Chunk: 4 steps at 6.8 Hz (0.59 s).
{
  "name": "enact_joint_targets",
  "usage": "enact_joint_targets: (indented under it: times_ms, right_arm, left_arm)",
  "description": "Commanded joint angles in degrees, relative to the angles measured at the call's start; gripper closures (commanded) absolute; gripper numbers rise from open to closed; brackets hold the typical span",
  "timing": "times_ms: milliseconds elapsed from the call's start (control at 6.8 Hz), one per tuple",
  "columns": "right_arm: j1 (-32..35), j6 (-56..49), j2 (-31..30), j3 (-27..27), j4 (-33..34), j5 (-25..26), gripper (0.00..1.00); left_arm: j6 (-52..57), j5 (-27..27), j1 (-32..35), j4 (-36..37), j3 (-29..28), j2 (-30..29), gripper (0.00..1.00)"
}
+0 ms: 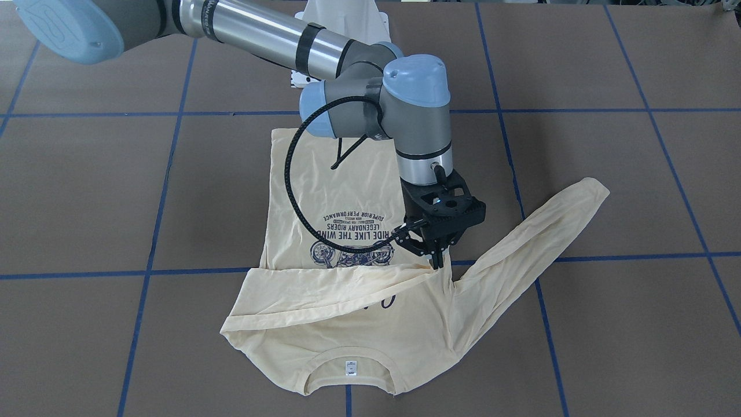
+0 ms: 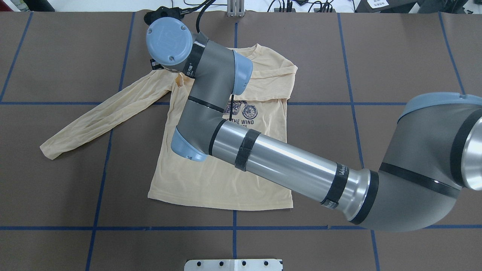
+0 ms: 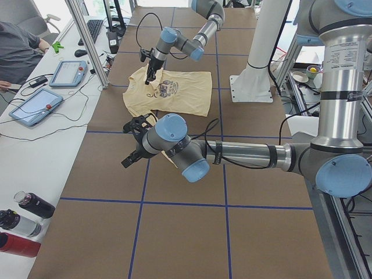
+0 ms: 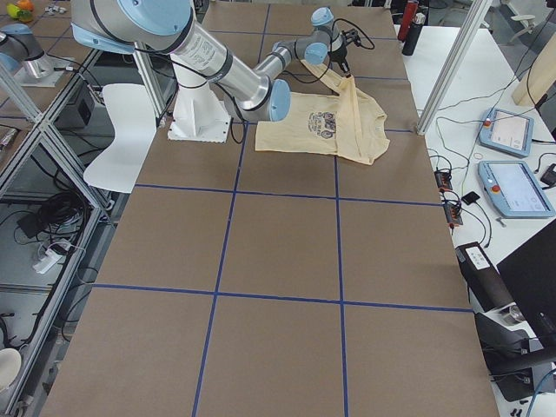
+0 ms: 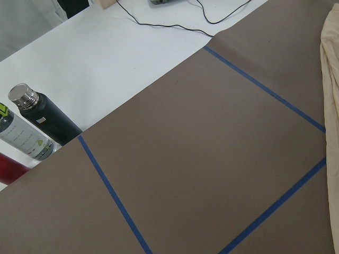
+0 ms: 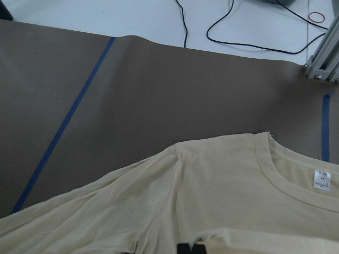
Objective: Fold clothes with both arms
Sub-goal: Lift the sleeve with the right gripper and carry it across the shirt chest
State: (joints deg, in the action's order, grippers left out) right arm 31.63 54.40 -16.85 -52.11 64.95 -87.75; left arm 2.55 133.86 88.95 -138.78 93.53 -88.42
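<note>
The cream-yellow T-shirt (image 1: 330, 324) lies print up on the brown table, its collar with the white neck label (image 1: 349, 366) on the far side from the robot. One sleeve is folded across the chest. The other sleeve (image 1: 538, 231) lies stretched out sideways. My right gripper (image 1: 437, 259) reaches down to the folded sleeve's end at the armpit and is shut on the fabric; its black fingertips (image 6: 185, 248) show at the edge of the right wrist view. My left gripper (image 3: 131, 157) hangs over bare table well away from the shirt (image 3: 180, 96); I cannot tell whether it is open.
The white pedestal (image 1: 341, 17) stands behind the shirt's hem. Bottles (image 5: 37, 114) stand on the white bench off the table's left end. Tablets (image 3: 70, 72) and cables lie along the operators' side, where a person (image 3: 17, 46) sits. Blue tape lines (image 1: 173, 272) grid the table.
</note>
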Motion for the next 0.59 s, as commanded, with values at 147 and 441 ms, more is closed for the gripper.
enact_joint_targets:
  times_ms: [147, 441]
  right_arm:
    - [-0.52, 0.18, 4.36, 7.54, -1.58, 1.26, 1.00]
    - [-0.60, 4.37, 6.92, 12.11, -1.58, 2.49, 1.00]
  left_arm:
    - [0.00, 0.00, 0.00, 0.00, -0.02, 0.00, 0.00]
    - [0.00, 0.09, 0.09, 0.00, 0.24, 0.09, 0.00]
